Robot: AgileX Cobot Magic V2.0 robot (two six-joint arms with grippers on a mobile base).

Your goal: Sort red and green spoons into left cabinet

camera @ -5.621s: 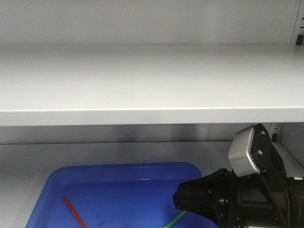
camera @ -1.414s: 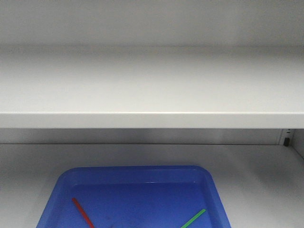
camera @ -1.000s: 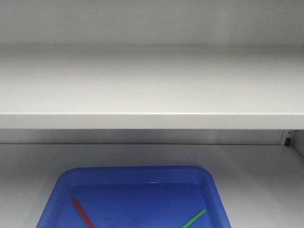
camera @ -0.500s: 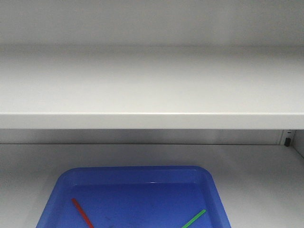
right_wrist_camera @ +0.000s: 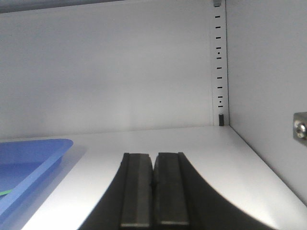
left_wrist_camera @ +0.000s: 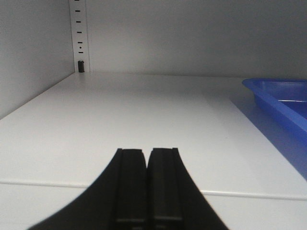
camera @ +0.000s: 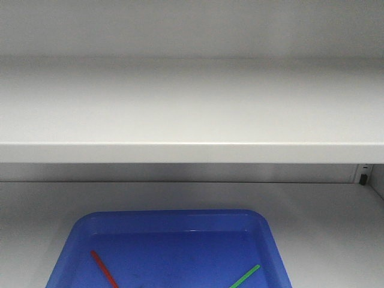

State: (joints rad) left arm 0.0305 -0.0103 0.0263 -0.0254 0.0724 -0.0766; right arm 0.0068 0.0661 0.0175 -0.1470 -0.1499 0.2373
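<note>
Inside the pale grey cabinet, a blue tray (camera: pixel 171 217) rests on the lower shelf board (camera: pixel 324 210). A red spoon handle (camera: pixel 103 268) lies at the tray's left, a green spoon handle (camera: pixel 246 275) at its right; both bowls are cut off by the frame's bottom edge. Neither gripper shows in the front view. My left gripper (left_wrist_camera: pixel 146 153) is shut and empty, low over the shelf (left_wrist_camera: pixel 120 124) left of the tray (left_wrist_camera: pixel 278 98). My right gripper (right_wrist_camera: pixel 153 158) is shut and empty, right of the tray (right_wrist_camera: pixel 33 153), where a sliver of green spoon (right_wrist_camera: pixel 5 192) shows.
A wide upper shelf board (camera: pixel 192 108) spans the front view above the tray. Slotted shelf rails run up the back corners (left_wrist_camera: pixel 80 33) (right_wrist_camera: pixel 219 62), each with a small dark clip. A metal bracket (right_wrist_camera: pixel 300 125) sticks out of the right side wall.
The right arm that stood over the tray's right side 5.6 s ago has left the front view. Over the last second and a half nothing has visibly moved.
</note>
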